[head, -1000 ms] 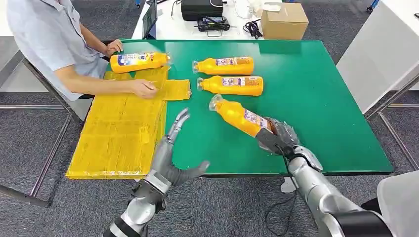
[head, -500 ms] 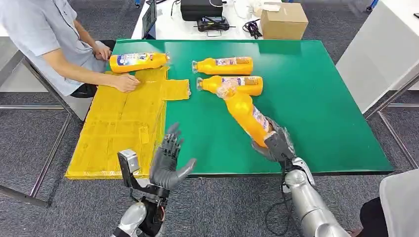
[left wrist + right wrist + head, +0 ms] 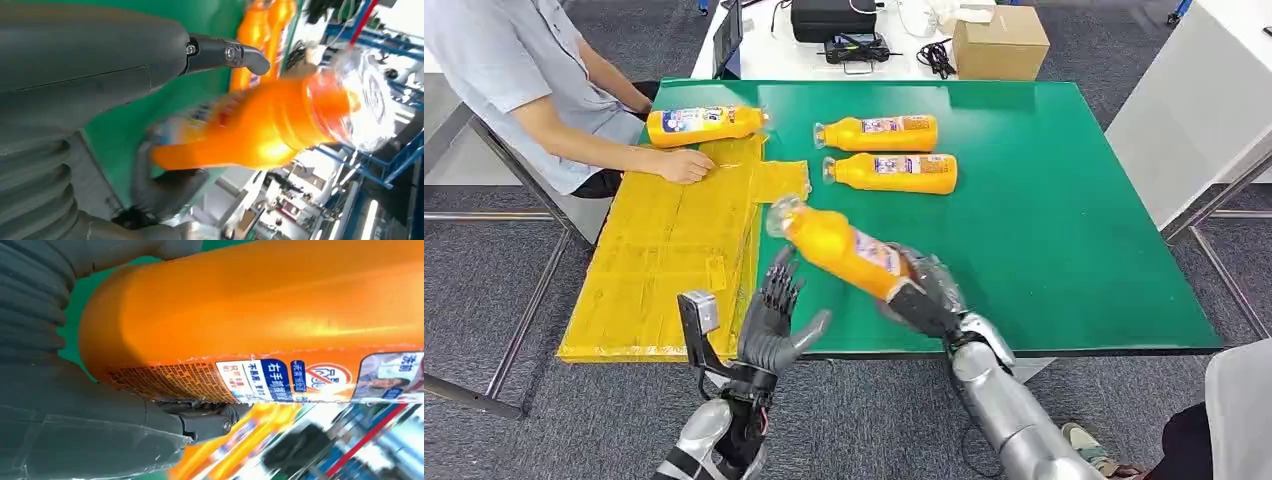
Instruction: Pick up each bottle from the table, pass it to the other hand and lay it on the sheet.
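Your right hand (image 3: 921,292) is clamped round the base end of the orange bottle (image 3: 842,246), which is up off the green surface (image 3: 1064,220) and tilted, its clear cap end reaching out ahead of the right hand and hanging just above your left hand (image 3: 774,320). That left hand is empty, fingers spread and raised, thumb out to the side, right under the neck but not touching it as far as the head view lets you judge. Here's your risk: you're holding a long bottle by its very end, so all that weight hangs out past the right hand and the smooth plastic could pivot or slip in the grip. Let go before the left fingers have wrapped the body and it drops onto the surface edge, maybe off to the floor. The left wrist view is blurred around the bottle, so you can't trust it for lining up the catch. Watch the fingers too: two hands this close can knock together or pinch only the cap. Beyond the left hand lies the yellow sheet (image 3: 664,260), and a person's hand (image 3: 682,165) rests on its far part beside a bottle already laid there (image 3: 704,125), so a wide swing could stray toward it. Two more bottles (image 3: 884,152) wait on the surface beyond the right hand.
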Controlling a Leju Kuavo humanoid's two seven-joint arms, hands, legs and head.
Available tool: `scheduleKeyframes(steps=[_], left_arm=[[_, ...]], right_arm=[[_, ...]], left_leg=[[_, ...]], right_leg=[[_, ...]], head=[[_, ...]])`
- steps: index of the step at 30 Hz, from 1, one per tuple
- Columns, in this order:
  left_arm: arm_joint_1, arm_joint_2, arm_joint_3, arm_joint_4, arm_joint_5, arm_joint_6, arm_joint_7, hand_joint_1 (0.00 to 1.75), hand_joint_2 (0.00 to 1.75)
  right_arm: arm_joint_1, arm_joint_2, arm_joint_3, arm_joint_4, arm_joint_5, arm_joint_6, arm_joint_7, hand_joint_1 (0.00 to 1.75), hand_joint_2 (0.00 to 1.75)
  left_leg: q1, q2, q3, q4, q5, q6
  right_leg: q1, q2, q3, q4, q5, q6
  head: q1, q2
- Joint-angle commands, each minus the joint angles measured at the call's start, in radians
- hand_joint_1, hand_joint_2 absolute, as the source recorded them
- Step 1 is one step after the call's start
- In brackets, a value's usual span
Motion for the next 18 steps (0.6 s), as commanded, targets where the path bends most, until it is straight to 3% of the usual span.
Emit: scheduleKeyframes(steps=[1, 10, 14, 18], left_arm=[[-0.063, -0.003, 0.019, 0.086, -0.005, 0.007, -0.002, 0.00, 1.75], [-0.062, -0.003, 0.016, 0.092, -0.005, 0.006, -0.003, 0.00, 1.75], [-0.068, -0.013, 0.045, 0.118, 0.035, -0.023, -0.011, 0.00, 1.75], [-0.074, -0.020, 0.084, 0.103, 0.031, 0.005, -0.066, 0.00, 1.75]], right_arm=[[-0.072, 0.011, 0.104, 0.093, -0.001, 0.005, 0.007, 1.75, 1.75], [-0.074, 0.007, 0.106, 0.093, -0.004, 0.008, 0.005, 1.75, 1.75], [-0.085, 0.000, 0.156, 0.101, -0.044, 0.096, 0.003, 1.75, 1.75], [-0.077, 0.001, 0.174, 0.089, -0.064, 0.111, -0.006, 1.75, 1.75]], left_leg=[[0.001, 0.002, 0.004, 0.000, -0.001, -0.002], [0.001, 0.002, 0.004, 0.000, -0.002, -0.002], [0.000, 0.001, 0.002, 0.000, -0.001, -0.002], [0.000, 0.001, 0.002, -0.001, 0.000, -0.001]], right_leg=[[0.001, 0.002, 0.003, -0.001, -0.001, -0.002], [0.001, 0.002, 0.004, 0.000, -0.001, -0.003], [0.001, 0.001, 0.002, -0.001, 0.000, -0.002], [0.000, 0.001, 0.001, -0.001, 0.000, -0.002]], head=[[0.000, 0.000], [0.000, 0.000], [0.000, 0.000], [0.000, 0.000]])
